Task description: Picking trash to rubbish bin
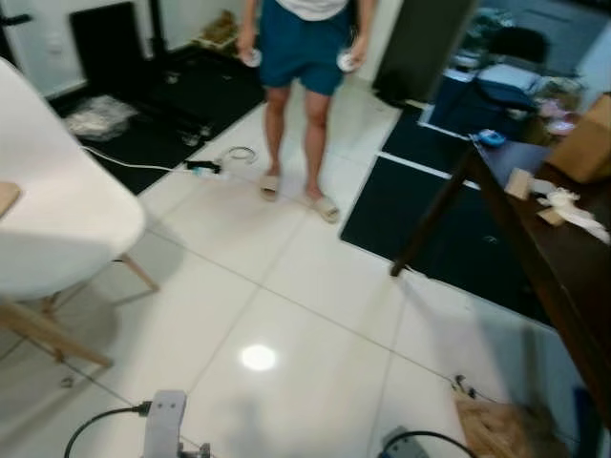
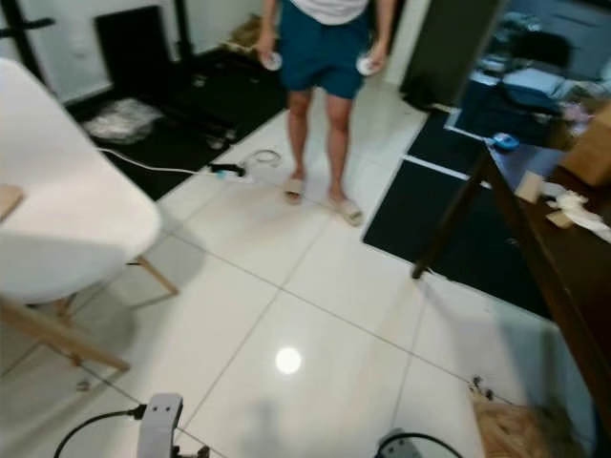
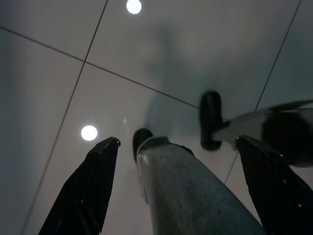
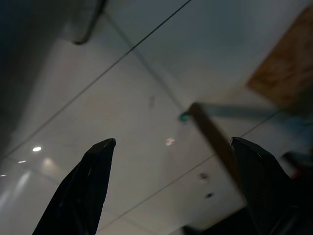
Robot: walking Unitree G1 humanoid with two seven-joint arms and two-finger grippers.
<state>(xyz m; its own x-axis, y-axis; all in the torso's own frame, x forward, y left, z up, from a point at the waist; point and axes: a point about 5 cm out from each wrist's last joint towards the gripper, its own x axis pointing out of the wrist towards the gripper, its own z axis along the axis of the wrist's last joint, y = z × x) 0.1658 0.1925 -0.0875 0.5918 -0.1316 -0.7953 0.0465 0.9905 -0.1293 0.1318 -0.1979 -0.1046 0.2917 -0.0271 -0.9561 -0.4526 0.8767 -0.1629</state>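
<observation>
Robot stands on white tile floor [image 1: 315, 286], head camera looking down and forward; picture slightly blurred, so probably walking or turning. Both arms hang low. Left gripper [image 3: 176, 181]: fingers spread wide, nothing between them, pointing at bare tile with the robot's own leg [image 3: 195, 196] in the gap. Right gripper [image 4: 171, 181]: fingers also spread wide and empty, over tile near a wooden leg [image 4: 215, 142]. Candidate trash: crumpled white paper [image 1: 573, 210] on the dark table [image 1: 563, 258] at right, beside a cardboard box [image 1: 584, 143]; a clear plastic wrap [image 1: 100, 116] lies on the black mat [image 1: 143, 134] far left. No bin identifiable. Judged step: search and approach, nothing picked yet. To do it well: settle the view first, choose one target (paper on table is nearer), turn right, keep clear of the white chair [image 1: 57, 210], the floor cable [image 1: 134, 164] and the person [image 1: 301, 95] standing ahead, and approach the table edge squarely before raising the right arm
</observation>
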